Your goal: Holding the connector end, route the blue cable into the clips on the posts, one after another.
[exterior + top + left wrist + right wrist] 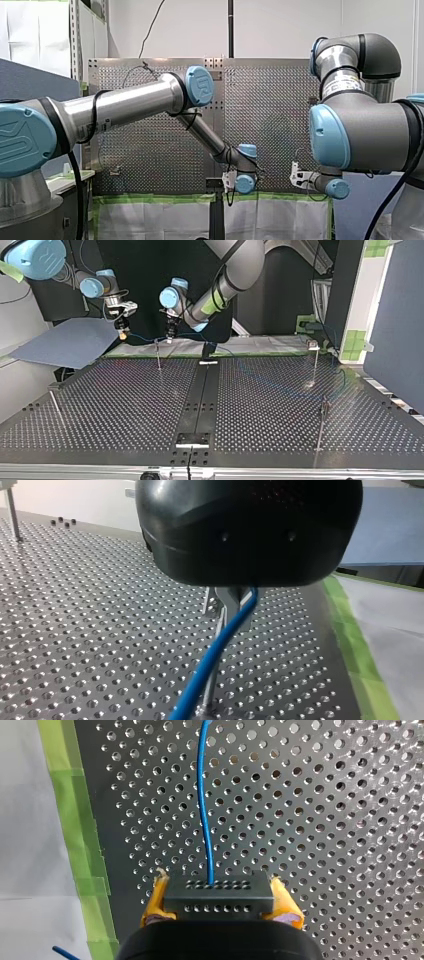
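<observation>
Right pincer [218,900] clamped on connector [218,890]. Blue cable [205,805] runs ahead over counter [325,820] to left pincer [231,602], can't tell its grip, just above post [210,690]. Risk: slack cable slips past post, or tension yanks connector out.

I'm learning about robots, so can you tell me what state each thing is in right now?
right gripper, shut on the connector
connector, clamped between yellow pads
left gripper, at the blue cable, can't tell its grip
blue cable, curving gently between the grippers
post beside left gripper, standing upright
</observation>
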Controlling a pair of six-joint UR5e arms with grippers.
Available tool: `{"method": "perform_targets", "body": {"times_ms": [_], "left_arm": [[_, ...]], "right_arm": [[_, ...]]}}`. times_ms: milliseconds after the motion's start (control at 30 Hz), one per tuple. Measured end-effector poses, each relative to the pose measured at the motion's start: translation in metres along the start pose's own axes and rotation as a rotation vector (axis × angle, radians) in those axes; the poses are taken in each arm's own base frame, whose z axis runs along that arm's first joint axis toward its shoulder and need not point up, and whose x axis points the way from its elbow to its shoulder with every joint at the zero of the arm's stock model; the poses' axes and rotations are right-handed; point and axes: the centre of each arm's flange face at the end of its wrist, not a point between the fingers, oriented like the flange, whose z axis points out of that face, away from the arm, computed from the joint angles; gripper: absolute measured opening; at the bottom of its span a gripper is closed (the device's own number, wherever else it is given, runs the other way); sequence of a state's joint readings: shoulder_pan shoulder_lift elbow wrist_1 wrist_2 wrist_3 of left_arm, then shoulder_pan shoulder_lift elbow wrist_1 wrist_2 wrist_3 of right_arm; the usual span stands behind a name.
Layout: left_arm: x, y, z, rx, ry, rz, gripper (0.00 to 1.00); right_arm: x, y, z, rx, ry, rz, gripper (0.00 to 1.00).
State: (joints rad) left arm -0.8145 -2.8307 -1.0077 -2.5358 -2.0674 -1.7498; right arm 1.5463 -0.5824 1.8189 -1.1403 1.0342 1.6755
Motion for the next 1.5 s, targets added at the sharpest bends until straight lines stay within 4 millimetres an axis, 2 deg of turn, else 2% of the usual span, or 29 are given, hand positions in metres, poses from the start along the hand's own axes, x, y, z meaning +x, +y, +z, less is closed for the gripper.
{"method": "perform_targets", "body": {"times_ms": [267, 500, 633, 900, 1200, 1500], "left_arm": [[-0.01, 0.004, 0.017, 0.013, -0.006, -0.026, 0.0], [0.02, 0.005, 0.019, 0.019, 0.04, -0.02, 0.0], [0.025, 0.007, 0.024, 0.022, 0.037, -0.03, 0.0], [0.018, 0.019, 0.039, 0.026, 0.018, -0.054, 0.0], [-0.006, 0.02, 0.052, 0.041, -0.019, -0.076, 0.0], [-0.017, 0.023, 0.063, 0.056, -0.021, -0.111, 0.0]], "right_arm": [[0.002, 0.001, 0.004, 0.001, 0.002, -0.004, 0.0], [0.003, -0.001, 0.006, 0.007, 0.0, -0.006, 0.0], [0.003, -0.001, 0.007, 0.011, 0.003, -0.01, 0.0], [0.006, -0.002, 0.013, 0.018, 0.014, -0.018, 0.0], [0.014, 0.004, 0.023, 0.017, 0.022, -0.018, 0.0], [0.018, 0.004, 0.031, 0.034, 0.029, -0.02, 0.0]]}}
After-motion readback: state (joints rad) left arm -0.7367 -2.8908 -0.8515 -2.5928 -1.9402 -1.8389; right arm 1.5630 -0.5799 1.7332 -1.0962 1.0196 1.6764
